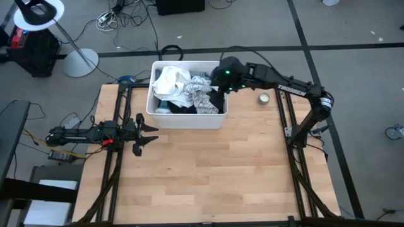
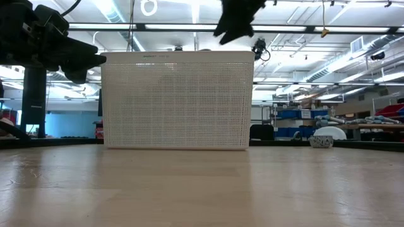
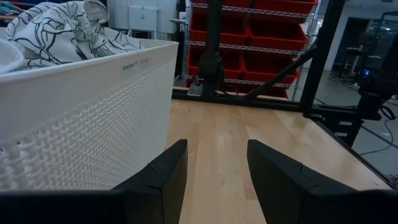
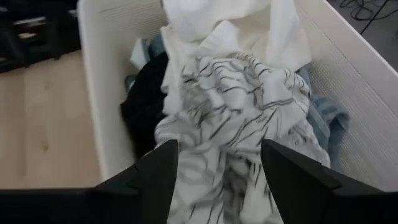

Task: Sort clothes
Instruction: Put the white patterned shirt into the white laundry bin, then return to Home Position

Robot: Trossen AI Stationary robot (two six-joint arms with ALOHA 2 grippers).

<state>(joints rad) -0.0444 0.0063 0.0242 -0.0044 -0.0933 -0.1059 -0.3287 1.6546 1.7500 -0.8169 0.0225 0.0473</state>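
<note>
A white tub (image 1: 187,118) stands at the table's far middle, with the clothes heaped inside it. On top lie a white garment (image 1: 172,82), a white-grey patterned one (image 4: 230,106) and a black one (image 4: 143,102), with light blue cloth (image 4: 326,121) along one wall. My right gripper (image 4: 219,152) hangs open above the tub's right end, over the patterned garment, with nothing between its fingers. My left gripper (image 3: 216,152) stands open and level near the table's left edge, beside the tub's left near corner (image 3: 155,68).
A small round object (image 1: 264,98) lies on the table to the right of the tub. Bare wooden tabletop (image 1: 208,170) stretches from the tub to the near edge. Black frame rails (image 1: 290,145) run along the table's left and right sides.
</note>
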